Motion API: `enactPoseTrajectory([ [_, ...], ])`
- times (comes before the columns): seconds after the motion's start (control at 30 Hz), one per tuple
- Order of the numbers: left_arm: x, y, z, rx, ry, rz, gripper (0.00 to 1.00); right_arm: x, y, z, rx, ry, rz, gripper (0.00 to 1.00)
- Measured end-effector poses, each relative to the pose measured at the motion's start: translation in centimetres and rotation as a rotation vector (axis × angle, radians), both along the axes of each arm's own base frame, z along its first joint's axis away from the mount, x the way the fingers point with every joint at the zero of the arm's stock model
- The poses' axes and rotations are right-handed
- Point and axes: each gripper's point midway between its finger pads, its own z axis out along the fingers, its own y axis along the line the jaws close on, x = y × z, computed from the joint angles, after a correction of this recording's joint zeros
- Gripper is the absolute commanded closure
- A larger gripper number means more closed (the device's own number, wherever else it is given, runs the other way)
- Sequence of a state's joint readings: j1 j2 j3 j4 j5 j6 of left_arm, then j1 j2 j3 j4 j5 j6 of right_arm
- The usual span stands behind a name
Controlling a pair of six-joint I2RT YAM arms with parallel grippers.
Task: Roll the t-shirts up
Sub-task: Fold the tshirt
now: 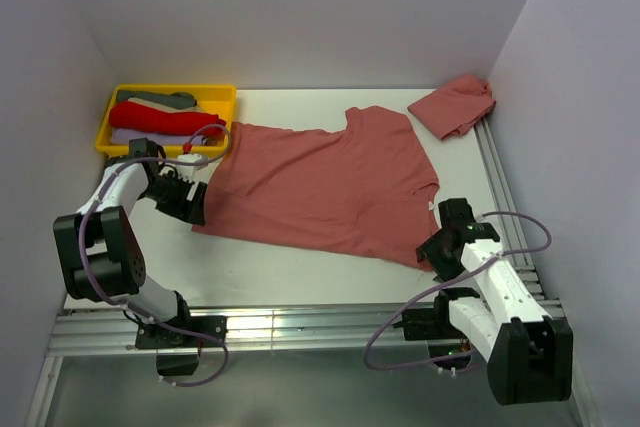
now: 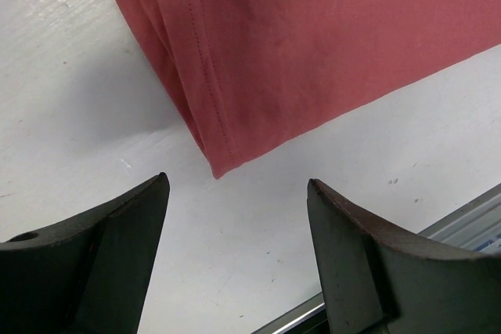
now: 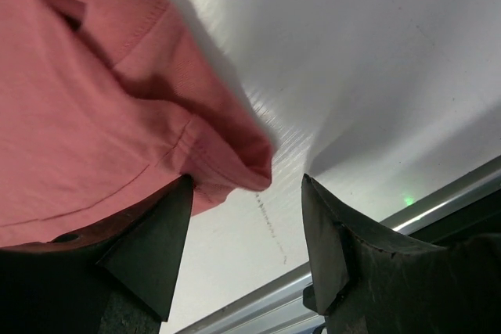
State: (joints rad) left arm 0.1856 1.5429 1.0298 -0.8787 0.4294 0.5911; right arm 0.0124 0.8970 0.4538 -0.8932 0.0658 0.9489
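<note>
White tabletop (image 1: 300,272), white walls. Salmon t-shirt (image 1: 320,182) lies spread mid-tabletop; second tee (image 1: 455,105) bunched far right. Open left claw (image 1: 193,203) sits at the spread shirt's near-left hem corner, open right claw (image 1: 436,247) at its near-right sleeve, neither gripping. Best to pinch all layers evenly and roll straight.

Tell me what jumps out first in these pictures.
A salmon-red t-shirt lies spread flat across the middle of the table, with the left fingers and right fingers open at its near corners. A second t-shirt lies loosely folded in the far right corner, and a yellow tray stands far left.
</note>
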Motion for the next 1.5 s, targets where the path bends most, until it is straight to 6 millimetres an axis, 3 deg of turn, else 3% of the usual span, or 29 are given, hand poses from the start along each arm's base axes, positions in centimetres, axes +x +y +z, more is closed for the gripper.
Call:
enactPoseTrajectory([
  [0.2, -0.1, -0.2, -1.2, -0.021, 0.047, 0.002, 0.23, 0.0, 0.0, -0.9, 0.003, 0.022, -0.022, 0.40],
  [0.6, 1.8, 0.5, -4.0, -0.004, 0.063, 0.072, 0.29, 1.7, -0.5, 0.3, -0.024, -0.105, -0.044, 0.67],
  [0.8, 2.9, 0.8, -4.2, 0.012, 0.045, 0.114, 0.40, 2.1, -0.7, 0.6, -0.035, -0.132, -0.028, 0.82],
  [1.17, 3.0, -0.2, -4.7, 0.032, 0.052, 0.090, 0.95, 3.2, -0.8, 2.2, -0.046, -0.177, -0.006, 0.96],
  [1.23, 2.7, -0.3, -4.7, 0.030, 0.061, 0.080, 1.00, 3.3, -0.8, 2.5, -0.046, -0.179, -0.003, 0.99],
  [1.5, 0.6, 0.0, -3.8, 0.053, 0.087, 0.034, 1.00, 4.2, -1.0, 5.8, -0.061, -0.208, 0.032, 1.00],
])
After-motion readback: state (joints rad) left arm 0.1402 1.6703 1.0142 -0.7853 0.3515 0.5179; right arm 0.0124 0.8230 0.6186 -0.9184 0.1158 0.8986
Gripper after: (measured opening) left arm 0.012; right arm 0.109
